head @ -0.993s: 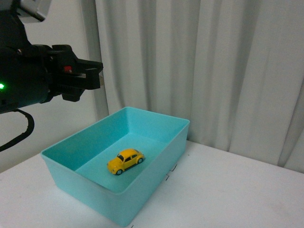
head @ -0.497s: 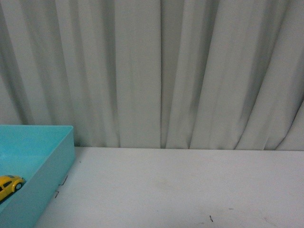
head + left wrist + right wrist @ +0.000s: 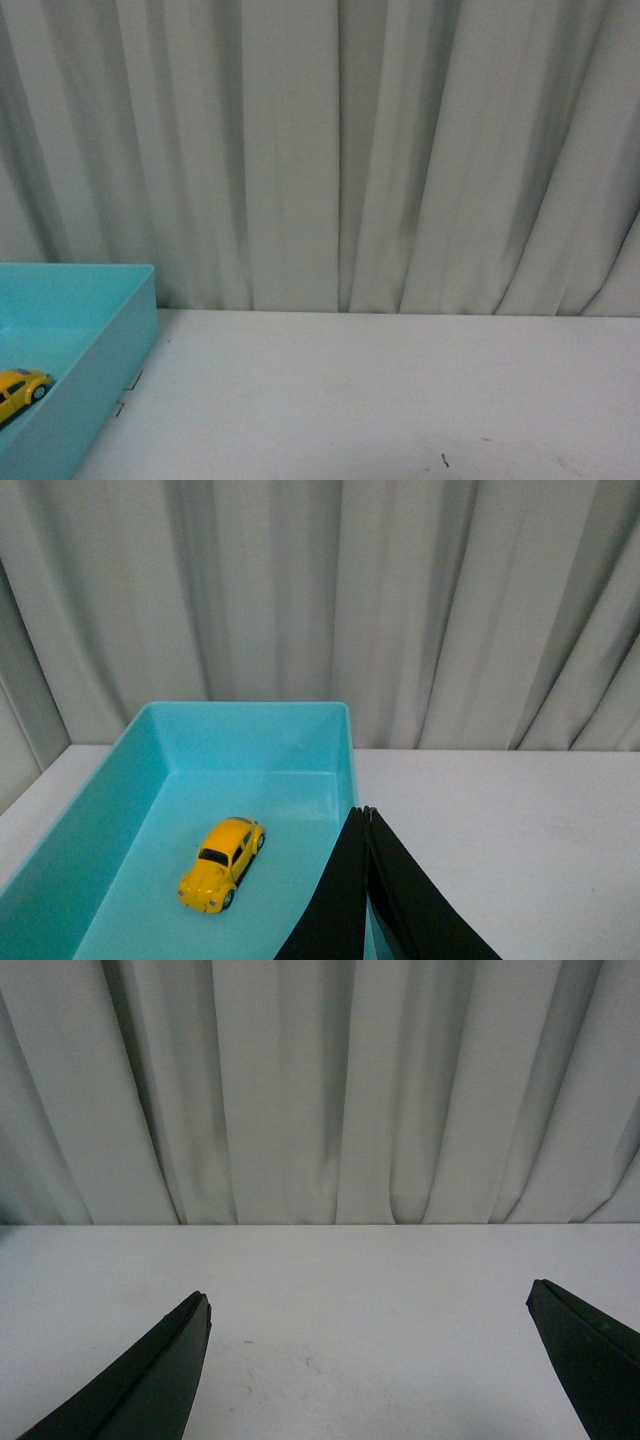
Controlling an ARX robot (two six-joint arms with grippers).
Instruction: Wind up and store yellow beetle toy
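Note:
The yellow beetle toy (image 3: 221, 864) stands on its wheels on the floor of a turquoise bin (image 3: 250, 742). In the front view only its rear end (image 3: 20, 389) shows at the left edge, inside the bin (image 3: 110, 350). My left gripper (image 3: 364, 813) is shut and empty, its black tips together above the bin's near right wall, apart from the toy. My right gripper (image 3: 368, 1300) is open wide and empty over the bare white table (image 3: 370, 1290). Neither arm shows in the front view.
A grey-white pleated curtain (image 3: 340, 150) hangs along the table's far edge in all views. The white table top (image 3: 380, 390) stretches to the right of the bin. A few small dark marks (image 3: 444, 460) lie on the table near the front.
One second ago the front view showed the whole bin with the toy and a black arm at the upper left. Since half a second ago it looks further right; nothing has moved since.

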